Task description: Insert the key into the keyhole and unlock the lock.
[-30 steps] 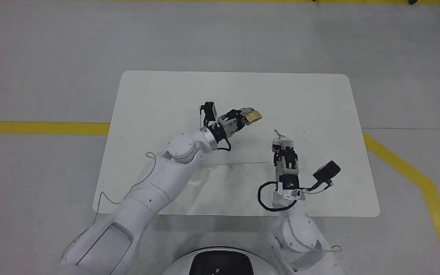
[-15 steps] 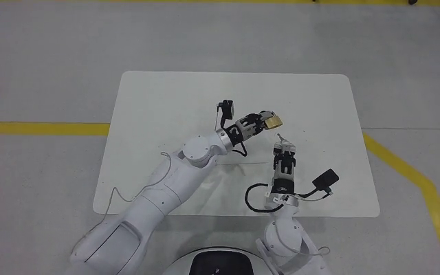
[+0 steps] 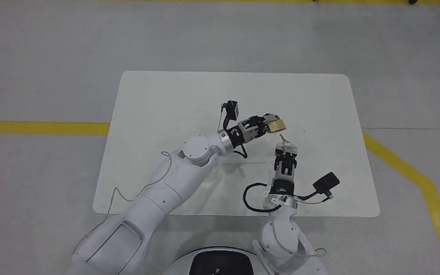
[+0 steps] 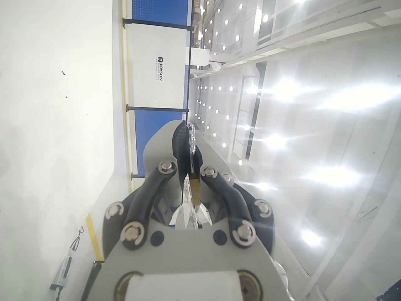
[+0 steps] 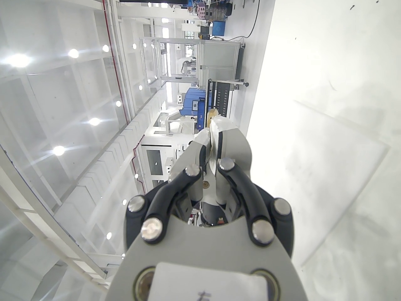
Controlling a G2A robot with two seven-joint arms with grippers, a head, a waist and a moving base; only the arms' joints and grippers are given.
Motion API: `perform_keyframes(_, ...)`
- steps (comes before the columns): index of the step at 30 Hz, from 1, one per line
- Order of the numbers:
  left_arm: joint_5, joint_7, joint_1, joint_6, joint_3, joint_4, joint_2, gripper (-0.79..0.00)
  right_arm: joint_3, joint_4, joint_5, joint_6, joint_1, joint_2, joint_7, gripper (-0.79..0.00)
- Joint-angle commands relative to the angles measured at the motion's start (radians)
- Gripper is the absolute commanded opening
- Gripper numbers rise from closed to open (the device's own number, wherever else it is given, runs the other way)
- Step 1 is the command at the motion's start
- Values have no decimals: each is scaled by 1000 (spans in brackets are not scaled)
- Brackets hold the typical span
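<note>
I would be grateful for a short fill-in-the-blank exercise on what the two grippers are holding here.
1. The left gripper is shut on the brass-coloured metal ____.
2. The right gripper is shut on the small, slim metal ____.
3. The rectangular table beneath them is ____ in colour.
Missing words: padlock; key; white.

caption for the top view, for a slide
Left gripper holds a brass padlock over the white table; right gripper holds a small key close beside it.
</note>
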Motion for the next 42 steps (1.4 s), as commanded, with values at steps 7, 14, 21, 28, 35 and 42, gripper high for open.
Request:
perform_keyframes(7,15,-12,4,4,-13,1,-5,-785,4,-4,-8,-2,-8,-11,11,-785)
perform_keyframes(14,20,-27,1,14,-19,14,-12,-785,16,-6,-4,3,-9,-19,34,-785)
perform_keyframes(21,19,-45,-2,15,-26,27,-19,-785,26,0,-4,7,-8,-27,45,-785)
perform_keyframes(28,21,-57,-4,18,-35,36,-24,-785,36,7,5,15,0,-37,47,-785)
perform_keyframes(35,25,-63,-7,21,-45,47,-29,-785,40,12,3,15,4,-47,43,-785)
perform_keyframes(42,34,-69,-12,24,-54,53,-33,-785,42,16,-1,19,10,-56,43,-785)
